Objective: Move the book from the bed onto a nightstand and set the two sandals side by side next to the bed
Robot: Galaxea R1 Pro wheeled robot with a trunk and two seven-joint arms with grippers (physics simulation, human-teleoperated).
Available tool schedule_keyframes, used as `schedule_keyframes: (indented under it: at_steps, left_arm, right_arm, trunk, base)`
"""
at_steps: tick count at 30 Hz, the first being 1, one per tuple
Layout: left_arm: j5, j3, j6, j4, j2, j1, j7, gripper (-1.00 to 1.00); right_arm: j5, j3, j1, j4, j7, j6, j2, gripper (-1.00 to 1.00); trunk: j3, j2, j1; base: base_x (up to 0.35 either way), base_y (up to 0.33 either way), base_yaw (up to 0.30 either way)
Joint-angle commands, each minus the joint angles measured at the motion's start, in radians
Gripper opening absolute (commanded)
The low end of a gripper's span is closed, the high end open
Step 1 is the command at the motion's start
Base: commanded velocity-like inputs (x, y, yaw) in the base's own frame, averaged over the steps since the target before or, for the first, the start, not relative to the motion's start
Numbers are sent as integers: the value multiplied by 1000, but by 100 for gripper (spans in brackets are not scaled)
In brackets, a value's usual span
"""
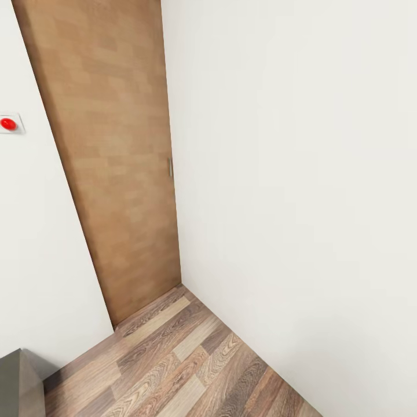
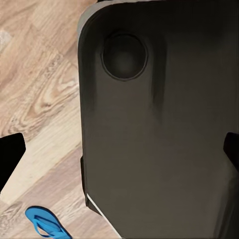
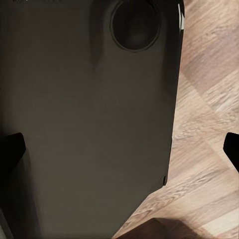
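Observation:
One bright blue sandal (image 2: 46, 224) lies on the wood-plank floor (image 2: 40, 89) beside my dark base (image 2: 159, 124), seen in the left wrist view. My left gripper (image 2: 119, 154) hangs open over the base and floor, its dark fingertips (image 2: 10, 154) far apart with nothing between them. My right gripper (image 3: 119, 149) is also open and empty, one fingertip (image 3: 11, 149) at each side, above the base (image 3: 84, 124) and floor (image 3: 204, 129). The book, the bed and the nightstand are out of view.
The head view faces a room corner: a brown wooden door (image 1: 110, 162) with a small handle (image 1: 170, 167), white walls (image 1: 289, 174) and plank floor (image 1: 185, 359). A red button (image 1: 8, 123) sits on the left wall. A grey box edge (image 1: 20, 385) is low on the left.

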Motion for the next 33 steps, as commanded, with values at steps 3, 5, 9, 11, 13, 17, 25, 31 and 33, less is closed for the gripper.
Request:
schedule_keyframes:
  at_steps: [3, 5, 9, 11, 13, 17, 25, 31, 33]
  left_arm:
    - [1, 1, -13, 0, 0, 0, -1, 100]
    - [1, 1, -20, 0, 0, 0, -1, 100]
    - [2, 1, -27, 1, 0, 0, -1, 100]
    - [2, 1, -30, 1, 0, 1, -1, 100]
    - [2, 1, -32, 1, 0, 1, -1, 100]
    - [2, 1, -33, 1, 0, 1, -1, 100]
    - [1, 1, -35, 2, 0, 2, -1, 100]
    - [1, 1, -35, 2, 0, 2, -1, 100]
    - [1, 1, -35, 2, 0, 2, -1, 100]
  right_arm:
    - [0, 0, 0, 0, 0, 0, 0, 100]
    - [1, 0, 0, 0, -1, 0, 0, 100]
    - [1, 1, 0, 1, -1, 0, 0, 100]
    - [1, 1, 0, 1, -1, 0, 0, 100]
    - [1, 1, 0, 1, -2, 0, 1, 100]
    - [1, 1, 0, 2, -2, 0, 1, 100]
    - [1, 2, 0, 2, -2, 0, 2, 100]
    - [1, 2, 0, 3, -3, 0, 2, 100]
    - [1, 2, 0, 3, -3, 0, 2, 100]
  trunk:
    - [-1, 0, 0]
    - [-1, 0, 0]
    - [-1, 0, 0]
    - [-1, 0, 0]
    - [-1, 0, 0]
    - [-1, 0, 0]
    - [-1, 0, 0]
    - [-1, 0, 0]
    - [-1, 0, 0]
  base:
    - [0, 0, 0]
    - [0, 0, 0]
    - [0, 0, 0]
    - [0, 0, 0]
    - [0, 0, 0]
    - [0, 0, 0]
    - [0, 0, 0]
    - [0, 0, 0]
    - [0, 0, 0]
